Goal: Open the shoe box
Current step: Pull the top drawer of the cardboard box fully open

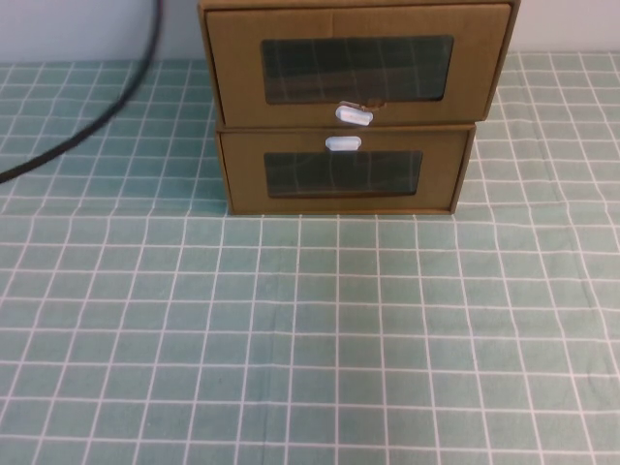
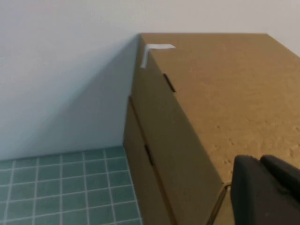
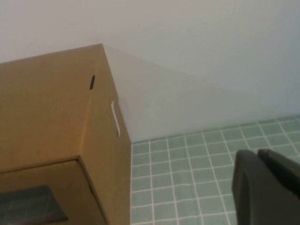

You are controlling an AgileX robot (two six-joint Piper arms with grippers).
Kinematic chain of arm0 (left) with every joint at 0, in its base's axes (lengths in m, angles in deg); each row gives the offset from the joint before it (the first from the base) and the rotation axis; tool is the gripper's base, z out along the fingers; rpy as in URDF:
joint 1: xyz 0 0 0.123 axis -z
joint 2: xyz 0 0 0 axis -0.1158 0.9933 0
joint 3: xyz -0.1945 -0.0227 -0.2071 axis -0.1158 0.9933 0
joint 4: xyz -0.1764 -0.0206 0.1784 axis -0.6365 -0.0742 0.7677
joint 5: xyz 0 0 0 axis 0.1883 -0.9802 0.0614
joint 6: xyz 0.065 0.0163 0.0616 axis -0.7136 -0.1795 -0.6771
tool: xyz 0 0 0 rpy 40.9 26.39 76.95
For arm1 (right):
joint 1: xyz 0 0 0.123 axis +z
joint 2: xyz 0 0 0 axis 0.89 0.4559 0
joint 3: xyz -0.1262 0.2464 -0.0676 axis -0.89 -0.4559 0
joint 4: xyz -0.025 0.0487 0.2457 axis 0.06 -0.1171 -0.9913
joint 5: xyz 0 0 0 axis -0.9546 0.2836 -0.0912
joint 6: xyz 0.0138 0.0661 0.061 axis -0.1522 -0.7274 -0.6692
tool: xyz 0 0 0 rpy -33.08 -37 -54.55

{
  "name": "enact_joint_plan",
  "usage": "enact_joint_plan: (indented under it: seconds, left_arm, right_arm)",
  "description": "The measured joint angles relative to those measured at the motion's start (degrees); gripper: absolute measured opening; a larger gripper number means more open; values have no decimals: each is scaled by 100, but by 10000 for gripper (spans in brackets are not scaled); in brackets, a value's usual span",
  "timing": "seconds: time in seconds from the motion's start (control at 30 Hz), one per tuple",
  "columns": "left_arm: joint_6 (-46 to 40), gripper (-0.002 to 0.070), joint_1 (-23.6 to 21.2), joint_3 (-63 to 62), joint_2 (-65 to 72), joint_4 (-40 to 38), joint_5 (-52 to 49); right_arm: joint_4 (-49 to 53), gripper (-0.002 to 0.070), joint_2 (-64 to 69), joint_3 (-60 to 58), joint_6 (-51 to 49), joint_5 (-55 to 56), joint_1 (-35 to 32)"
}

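Green checked tablecloth [image 1: 310, 339] across the whole table, pale wall [image 2: 61, 70] behind. At the far middle, against that wall, two brown cardboard shoe boxes stacked: upper box [image 1: 232, 68] on lower box [image 1: 242, 170], each with a dark window. At far left, curving black cable [image 1: 155, 24]. Close by the stack's left side, left gripper [image 2: 265, 187], grip state impossible to tell. Off the stack's right side, over the cloth, right gripper [image 3: 262, 187], closed tight, holding nothing. On the box fronts, small white upper handle [image 1: 354, 114] and lower handle [image 1: 343, 143].

The upper brown cardboard shoe box [image 1: 356, 68] is running past the high view's top edge. The black left gripper [image 2: 267, 192], over its lid, and the black right gripper [image 3: 265, 187], off its right side, are showing only in part.
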Motion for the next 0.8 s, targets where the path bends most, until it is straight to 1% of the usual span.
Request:
enact_joint_plan:
  seconds: [0.13,0.23,0.3,0.37,0.53,0.63,0.7,0.8]
  left_arm:
    - [-934,-5,404,-726,849,-560,-212]
    - [-1232,-5,640,-1417,1547,-913,-292]
    - [-1316,-5,733,-1892,1978,-1023,-421]
    - [-1524,-5,782,-2477,2466,-1161,-712]
    - [-2542,-5,812,-3900,3616,-1810,-1728]
    - [-2665,-5,812,-4599,4196,-1953,-2278]
    - [-2696,-5,812,-4935,4511,-1976,-2544]
    - [-2720,-5,812,-5198,4911,-2112,-2774]
  right_arm:
    - [-388,-13,348,0,7,146,0]
    - [-799,-13,550,9,24,198,0]
    - [-1161,-13,696,9,334,198,0]
    - [-1576,-13,848,9,1178,94,0]
    - [-3354,-14,1211,122,4376,-572,0]
    - [-4304,-13,1459,311,5969,-1037,81]
    - [-4553,-13,1634,476,6646,-1235,265]
    - [-4499,-13,1974,689,7084,-1339,765]
